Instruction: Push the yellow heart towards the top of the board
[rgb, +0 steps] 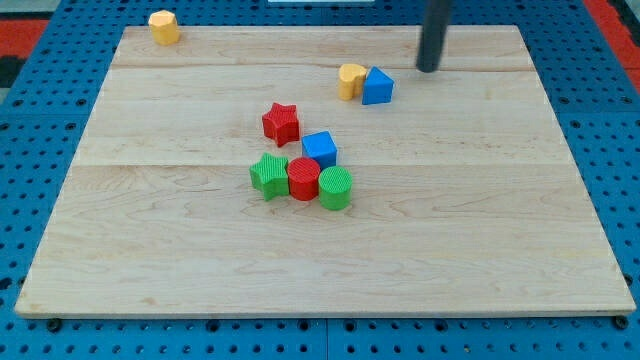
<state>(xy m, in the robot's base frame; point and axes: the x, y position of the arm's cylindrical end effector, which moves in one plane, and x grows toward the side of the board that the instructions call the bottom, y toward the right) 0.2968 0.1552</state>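
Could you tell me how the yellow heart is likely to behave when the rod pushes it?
The yellow heart looks squat and flat-based, so it should slide, not tip. It touches the blue block, which may drag along. My tip stands to their right.

Just one camera view, looking down at an angle from beyond the view's bottom edge. Far enough back to fit nearly the whole wooden board (200, 270), plus blue pegboard (600, 150) around it.

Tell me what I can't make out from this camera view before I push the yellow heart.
- Rod: its upper part is cut off by the view's top; only my tip shows.
- Yellow block: heart shape unclear, the blue block covers its right side.
- Yellow block at the top-left corner: too small for its shape.
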